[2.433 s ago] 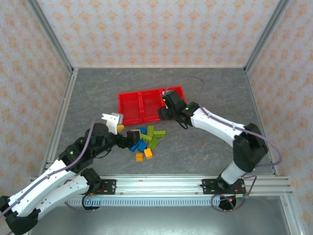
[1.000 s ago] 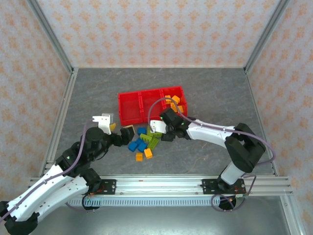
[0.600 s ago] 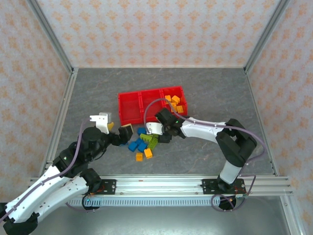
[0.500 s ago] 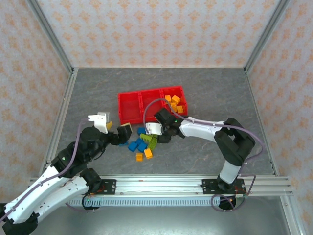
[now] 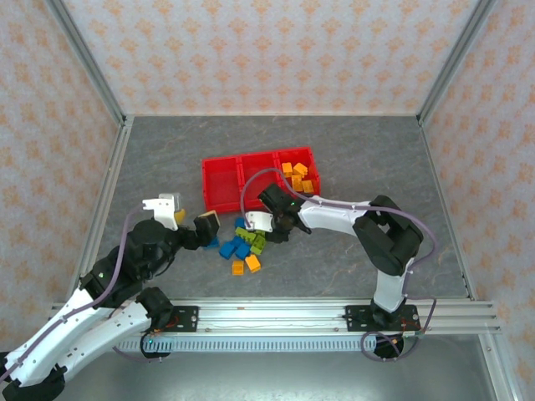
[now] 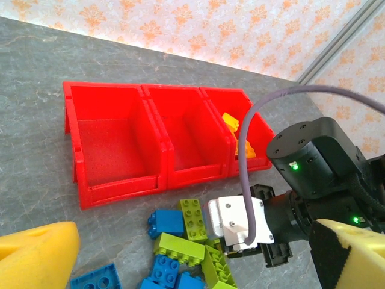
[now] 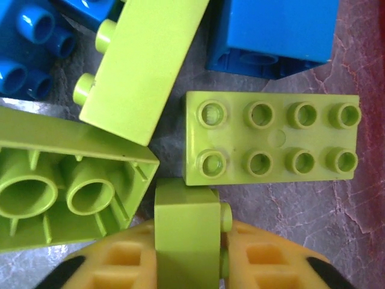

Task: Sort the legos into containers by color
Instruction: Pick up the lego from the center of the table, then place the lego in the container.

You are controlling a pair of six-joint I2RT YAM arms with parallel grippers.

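legos point(image 5: 245, 244) lay heaped just in front of the red tray point(image 5: 221, 185). right gripper point(image 7: 187, 256) sat clamped on a lime brick point(image 7: 186, 223) at the pile's right edge, its long axis seemingly along the fingers; two empty compartments point(image 6: 111, 144) lay just beyond. left gripper point(image 5: 194, 220) gaped wide beside the pile.

Glossy plastic on a matt, marbled table point(image 5: 359, 159)
The lime brick point(image 7: 186, 241) and the other legos point(image 7: 274, 139) gleam smooth; the red tray point(image 6: 114, 186) is plastic, grainy inside; front rail point(image 5: 276, 313) bare metal.
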